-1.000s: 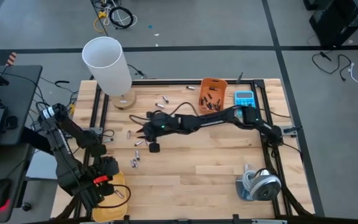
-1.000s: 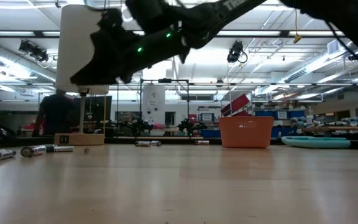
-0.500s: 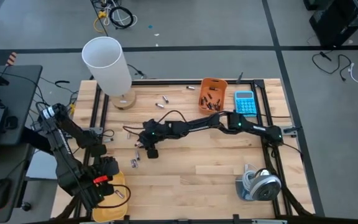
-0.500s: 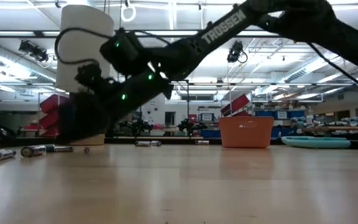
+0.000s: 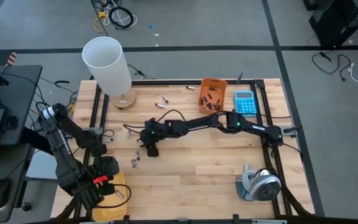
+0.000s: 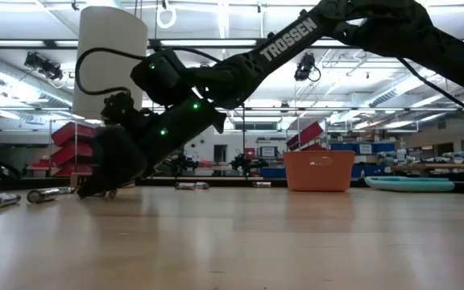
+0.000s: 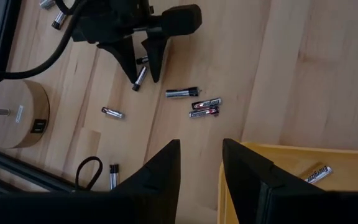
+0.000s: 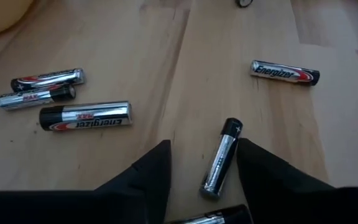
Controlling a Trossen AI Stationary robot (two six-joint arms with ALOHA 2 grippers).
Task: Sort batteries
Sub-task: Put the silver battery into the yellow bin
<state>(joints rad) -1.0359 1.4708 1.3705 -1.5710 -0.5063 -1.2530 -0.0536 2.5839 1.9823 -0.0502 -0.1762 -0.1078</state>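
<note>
Right gripper [image 8: 197, 171] straddles one battery [image 8: 222, 157] with fingers spread, not gripping; several batteries [image 8: 84, 116] lie nearby. Left gripper [image 7: 201, 165] waits open over the yellow tray [image 7: 303, 162].

"TROSSEN" on right arm [image 6: 296, 36] — "Energizer" on batteries [image 8: 284, 73]

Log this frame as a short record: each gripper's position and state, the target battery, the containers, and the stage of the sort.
right gripper: low over table centre, open, fingers either side of one battery
left gripper: open, empty, above yellow tray
yellow tray: one battery visible inside
orange bin: several batteries inside
loose batteries: scattered on table
stage: pick not yet closed
</note>
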